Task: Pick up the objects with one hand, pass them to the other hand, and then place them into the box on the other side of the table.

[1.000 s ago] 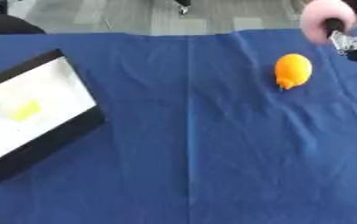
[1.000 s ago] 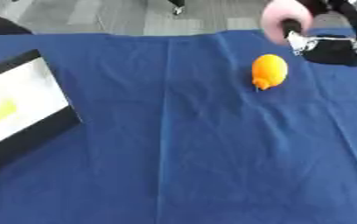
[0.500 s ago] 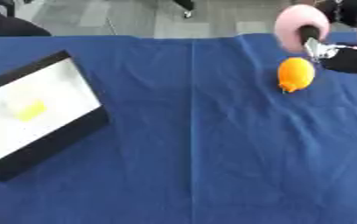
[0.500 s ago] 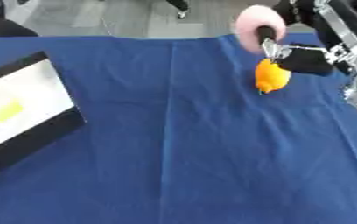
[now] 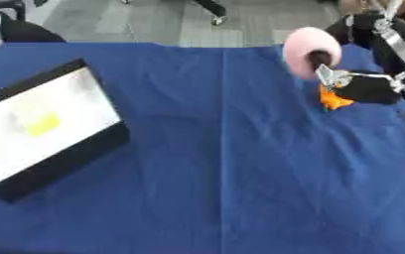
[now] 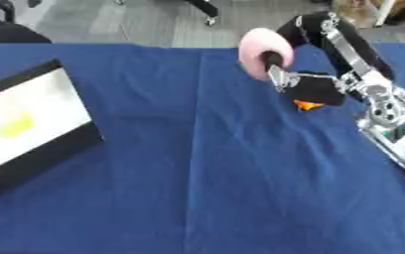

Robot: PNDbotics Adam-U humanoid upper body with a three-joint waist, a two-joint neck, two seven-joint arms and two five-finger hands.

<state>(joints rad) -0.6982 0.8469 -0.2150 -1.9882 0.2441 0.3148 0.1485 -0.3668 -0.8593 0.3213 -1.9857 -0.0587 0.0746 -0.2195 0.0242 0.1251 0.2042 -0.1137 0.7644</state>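
My right hand (image 6: pixel 314 88) has moved over the orange fruit (image 5: pixel 332 98) on the blue tablecloth (image 5: pixel 223 163) since a second ago, can't tell its fingers, box (image 5: pixel 41 124) sits far left.

My black right hand (image 6: pixel 314 89), silver at its joints, covers an orange object (image 5: pixel 332 98) on a deep blue tablecloth (image 5: pixel 232 173) and holds a pale pink ring; the black-framed box (image 5: pixel 45 126) shows white inside, with a yellow patch (image 5: pixel 42 124).
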